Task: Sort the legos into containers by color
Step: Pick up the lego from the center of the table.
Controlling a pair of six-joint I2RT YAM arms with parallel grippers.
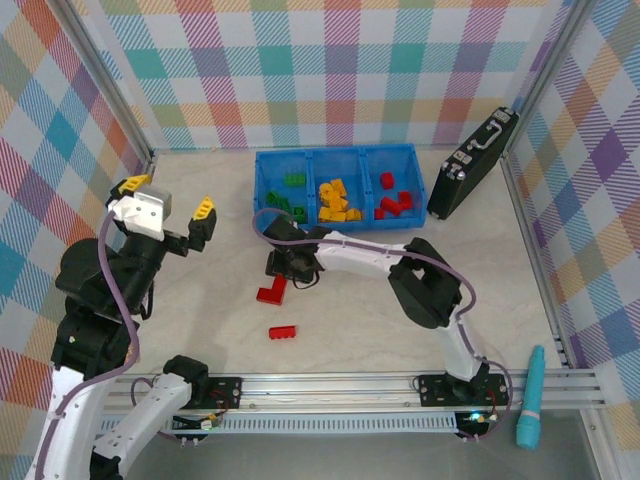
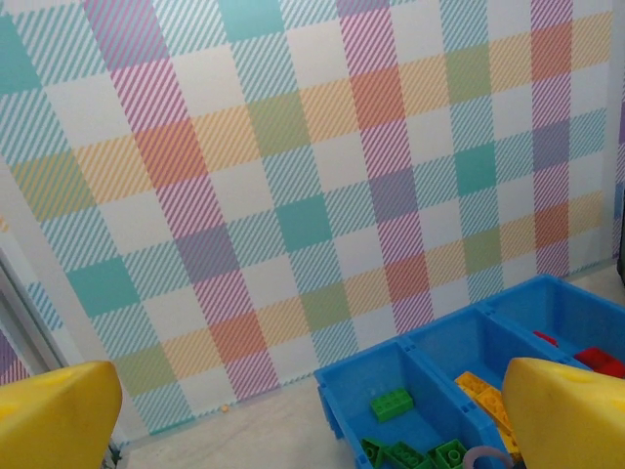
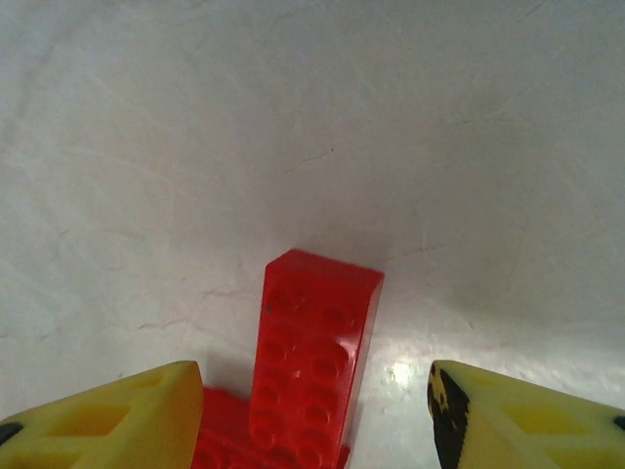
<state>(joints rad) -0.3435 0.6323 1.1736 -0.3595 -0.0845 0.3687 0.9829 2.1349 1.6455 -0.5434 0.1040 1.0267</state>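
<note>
Two red legos joined in an L [image 1: 271, 291] lie on the table, in front of the blue bin's left end. My right gripper [image 1: 285, 268] hangs low over them, open. In the right wrist view the upright red brick [image 3: 314, 342] stands between the yellow fingers [image 3: 117, 415], with table showing on either side of it. A second red lego [image 1: 283, 331] lies nearer the arms. The containers [image 1: 335, 153] hold green legos [image 1: 293, 195] on the left, yellow ones [image 1: 335, 200] in the middle and red ones [image 1: 393, 197] on the right. My left gripper [image 1: 167, 197] is raised at the left, open and empty.
A black hard case [image 1: 470, 165] leans beside the bin's right end. A teal tool [image 1: 530, 397] lies on the front rail at the right. Plaid walls and aluminium posts close in the table. The left wrist view looks over the bin's rim [image 2: 391, 354] towards the back wall.
</note>
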